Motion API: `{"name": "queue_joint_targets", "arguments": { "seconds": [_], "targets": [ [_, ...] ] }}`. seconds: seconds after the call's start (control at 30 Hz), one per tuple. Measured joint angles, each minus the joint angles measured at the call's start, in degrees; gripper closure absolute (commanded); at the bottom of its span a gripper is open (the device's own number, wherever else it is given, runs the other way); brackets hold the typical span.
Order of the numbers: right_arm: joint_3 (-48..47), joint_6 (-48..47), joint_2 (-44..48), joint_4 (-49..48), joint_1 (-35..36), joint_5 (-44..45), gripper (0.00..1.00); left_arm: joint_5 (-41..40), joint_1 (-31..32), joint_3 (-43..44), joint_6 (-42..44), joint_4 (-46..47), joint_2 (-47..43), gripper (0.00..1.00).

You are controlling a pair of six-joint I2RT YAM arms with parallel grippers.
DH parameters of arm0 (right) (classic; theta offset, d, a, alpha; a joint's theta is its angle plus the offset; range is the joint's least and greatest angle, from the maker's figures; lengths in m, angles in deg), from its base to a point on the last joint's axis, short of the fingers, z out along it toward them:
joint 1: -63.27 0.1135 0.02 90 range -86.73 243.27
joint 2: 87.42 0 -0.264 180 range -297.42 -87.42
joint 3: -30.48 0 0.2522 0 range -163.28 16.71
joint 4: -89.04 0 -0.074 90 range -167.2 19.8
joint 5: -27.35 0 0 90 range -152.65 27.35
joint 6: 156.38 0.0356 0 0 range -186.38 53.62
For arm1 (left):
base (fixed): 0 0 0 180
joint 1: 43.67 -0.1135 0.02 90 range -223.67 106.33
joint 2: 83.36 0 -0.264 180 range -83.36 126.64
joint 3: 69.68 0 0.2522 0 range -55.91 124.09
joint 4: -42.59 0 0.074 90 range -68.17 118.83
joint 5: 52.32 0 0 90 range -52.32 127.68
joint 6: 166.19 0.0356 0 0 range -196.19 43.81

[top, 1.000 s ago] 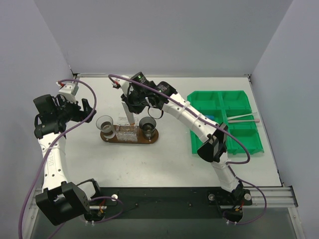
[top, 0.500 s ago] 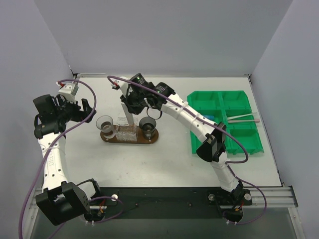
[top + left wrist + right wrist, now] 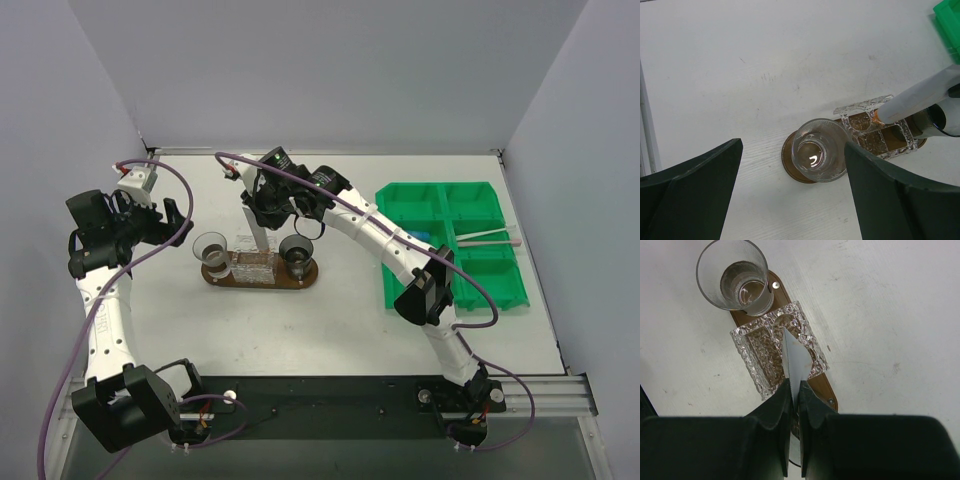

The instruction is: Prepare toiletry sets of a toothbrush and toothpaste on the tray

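The dark brown oval tray (image 3: 306, 279) carries one clear cup, one smoky grey cup and a clear crinkled holder (image 3: 254, 266) between them. My right gripper (image 3: 262, 212) is shut on the toothpaste tube (image 3: 260, 233) and holds it nearly upright, orange cap down, at the holder. In the right wrist view the gripper (image 3: 794, 390) pinches the flat tube (image 3: 796, 362) over the holder (image 3: 762, 357) and tray (image 3: 821, 386). My left gripper (image 3: 172, 224) is open and empty, left of the tray. Its wrist view (image 3: 792, 200) shows the tube (image 3: 920, 97), its orange cap (image 3: 876, 118) and the tray (image 3: 786, 159). A pale toothbrush (image 3: 490, 237) lies in the green bin.
A green sectioned bin (image 3: 450, 205) stands at the right; its corner shows in the left wrist view (image 3: 951, 20). One clear cup (image 3: 210, 250) stands on the tray's left end, a smoky grey one on its right end. Walls enclose the table on three sides.
My right gripper has barely moved with the toothpaste tube, which still stands over the holder. The left arm has not moved.
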Motion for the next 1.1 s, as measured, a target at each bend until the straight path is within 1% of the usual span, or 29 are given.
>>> {"name": "queue_joint_targets", "arguments": {
  "seconds": [1.1],
  "targets": [
    [-0.72,-0.79,0.00,0.48,-0.66,0.61,1.00,0.50,-0.20,0.00,-0.02,0.00,0.28,0.06]
  ]
}}
